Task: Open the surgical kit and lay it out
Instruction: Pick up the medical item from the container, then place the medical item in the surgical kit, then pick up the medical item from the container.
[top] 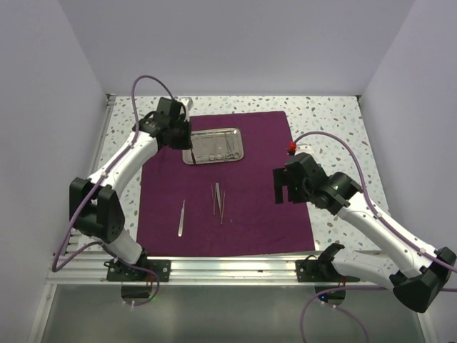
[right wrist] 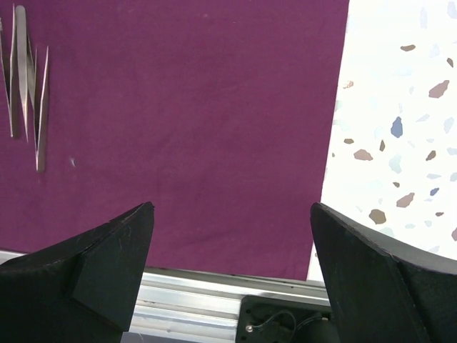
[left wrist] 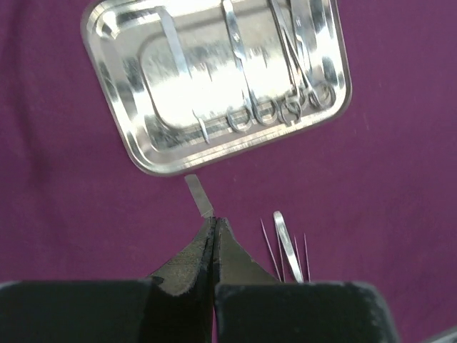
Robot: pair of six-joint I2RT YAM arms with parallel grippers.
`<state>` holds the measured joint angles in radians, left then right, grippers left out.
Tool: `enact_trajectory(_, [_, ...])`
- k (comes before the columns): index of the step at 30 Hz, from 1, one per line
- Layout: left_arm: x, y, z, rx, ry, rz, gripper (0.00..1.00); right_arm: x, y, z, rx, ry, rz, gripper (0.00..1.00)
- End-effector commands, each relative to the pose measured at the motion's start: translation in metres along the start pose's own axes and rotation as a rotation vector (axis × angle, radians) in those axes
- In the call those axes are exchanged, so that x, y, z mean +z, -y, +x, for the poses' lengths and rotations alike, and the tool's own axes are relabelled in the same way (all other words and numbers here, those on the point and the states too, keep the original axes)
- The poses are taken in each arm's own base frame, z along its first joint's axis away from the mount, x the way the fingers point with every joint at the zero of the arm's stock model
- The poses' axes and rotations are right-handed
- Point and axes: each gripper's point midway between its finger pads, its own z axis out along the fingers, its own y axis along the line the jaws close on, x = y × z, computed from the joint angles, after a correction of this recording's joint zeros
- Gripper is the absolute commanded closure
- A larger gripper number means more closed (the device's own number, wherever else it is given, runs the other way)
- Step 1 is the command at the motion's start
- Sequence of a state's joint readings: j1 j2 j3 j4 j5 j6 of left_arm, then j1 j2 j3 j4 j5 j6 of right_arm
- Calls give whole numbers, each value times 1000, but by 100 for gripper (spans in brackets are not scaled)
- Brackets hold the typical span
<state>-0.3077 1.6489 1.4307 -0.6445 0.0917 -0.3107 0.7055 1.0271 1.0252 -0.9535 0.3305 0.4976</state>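
The maroon cloth lies spread flat on the table. The shiny steel tray sits at its far middle and holds several instruments, among them ring-handled forceps; in the left wrist view I see its rim. My left gripper hovers at the tray's near left corner, shut on a thin flat steel instrument whose end sticks out past the fingertips. One pair of tweezers and a small group of tweezers lie on the cloth. My right gripper is open and empty above the cloth's right part.
The tweezers group also shows in the left wrist view and the right wrist view. An aluminium rail runs along the near table edge. Speckled tabletop borders the cloth on the right. White walls enclose the table.
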Motion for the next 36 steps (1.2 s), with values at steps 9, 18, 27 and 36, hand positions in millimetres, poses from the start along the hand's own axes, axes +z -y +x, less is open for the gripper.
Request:
enact_trajectory(9, [-76, 19, 118, -43, -127, -59, 100, 0, 0, 5, 26, 20, -29, 6])
enact_trajectory(18, [-114, -10, 177, -166, -181, -145, 100, 7, -7, 9, 30, -3, -50, 6])
enact_trajectory(27, [-156, -10, 175, -148, -195, -142, 100, 16, -21, 3, 19, -23, -79, 7])
enact_trajectory(36, [-87, -20, 153, -156, -135, -248, 30, 24, -35, -2, 33, -45, -111, 7])
